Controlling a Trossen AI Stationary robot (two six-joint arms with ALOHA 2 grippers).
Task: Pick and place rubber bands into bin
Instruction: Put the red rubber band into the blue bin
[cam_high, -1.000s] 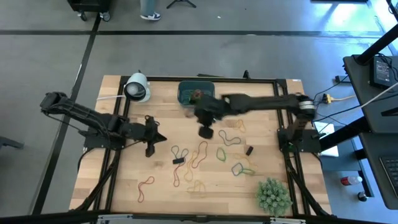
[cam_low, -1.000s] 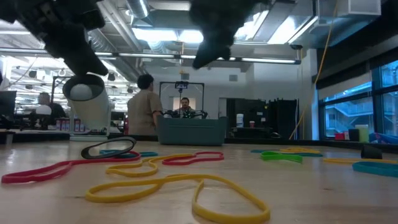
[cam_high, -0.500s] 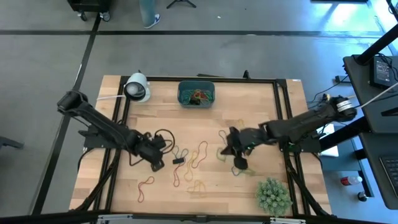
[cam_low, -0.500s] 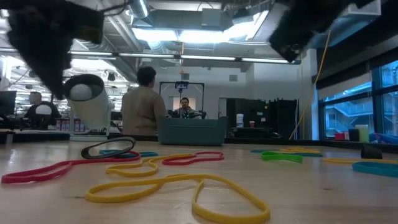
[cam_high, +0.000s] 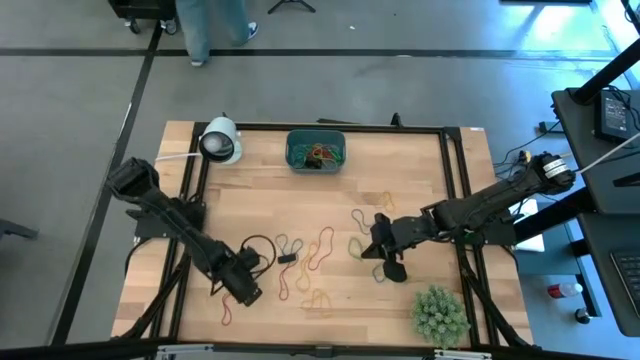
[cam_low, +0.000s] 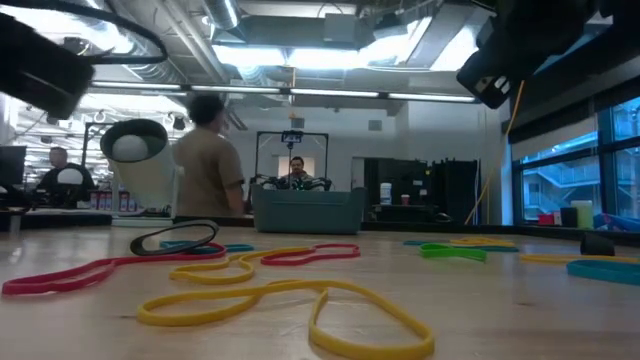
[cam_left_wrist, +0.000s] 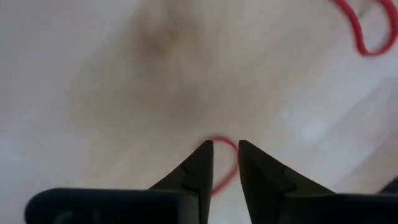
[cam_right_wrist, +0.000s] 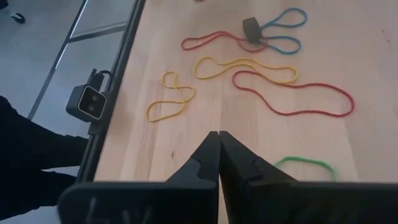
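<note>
Pale wooden boards make up the table (cam_high: 420, 170), framed in black rails, with grey floor around it and a workshop with people beyond. At the far edge, about the middle, sits the teal bin (cam_high: 316, 152), a few rubber bands already inside it. Left of the bin stands a white roll-like object (cam_high: 220, 141). A spiky green plant (cam_high: 439, 313) sits at the near right corner.

Most of the rubber bands (cam_high: 322, 248) lie loose across the middle of the table, red, yellow, green and blue, with a small dark block (cam_high: 287, 259) among them.

Down at the near left, the left tool (cam_left_wrist: 225, 149) hangs low over the wood, its fingers slightly parted on either side of a red band (cam_left_wrist: 221, 174); they are not closed on it. Another red loop (cam_left_wrist: 360, 31) lies farther off.

Right of centre, the right tool (cam_right_wrist: 219, 138) is above the table with its fingers pressed together and nothing between them. A green band (cam_right_wrist: 305, 165) lies just beside its tips, and a yellow band (cam_right_wrist: 169, 101) and a long red band (cam_right_wrist: 292, 93) lie further out.
</note>
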